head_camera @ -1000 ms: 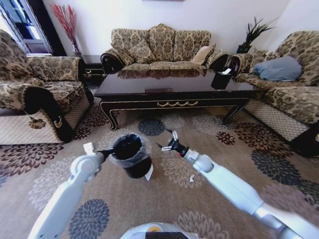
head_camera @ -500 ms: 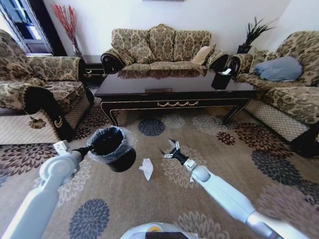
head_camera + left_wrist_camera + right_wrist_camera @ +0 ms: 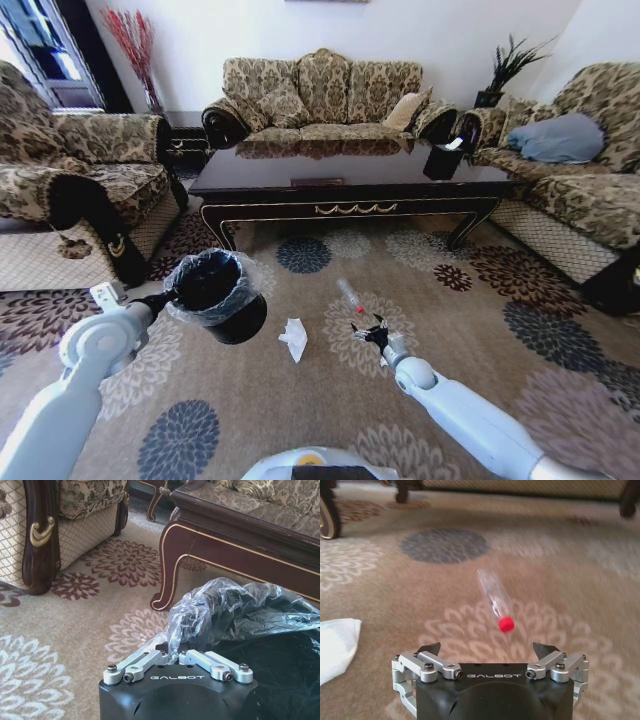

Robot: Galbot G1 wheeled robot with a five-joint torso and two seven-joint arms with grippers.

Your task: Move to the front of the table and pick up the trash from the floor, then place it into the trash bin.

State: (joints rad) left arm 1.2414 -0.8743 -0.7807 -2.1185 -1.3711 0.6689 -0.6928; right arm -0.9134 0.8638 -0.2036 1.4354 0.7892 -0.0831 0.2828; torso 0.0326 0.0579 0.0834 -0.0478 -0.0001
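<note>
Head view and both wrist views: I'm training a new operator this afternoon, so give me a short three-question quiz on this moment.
1. True or false: the left gripper is shut on the rim of the trash bin, holding it off the carpet.
2. Which piece of trash lies straight ahead of the open right gripper?
A. the clear bottle with a red cap
B. the crumpled white tissue
C. a black box on the table
3. Fill in: the white tissue lies on the carpet between the bin and the ____ gripper.

Key:
1. True
2. A
3. right
</note>
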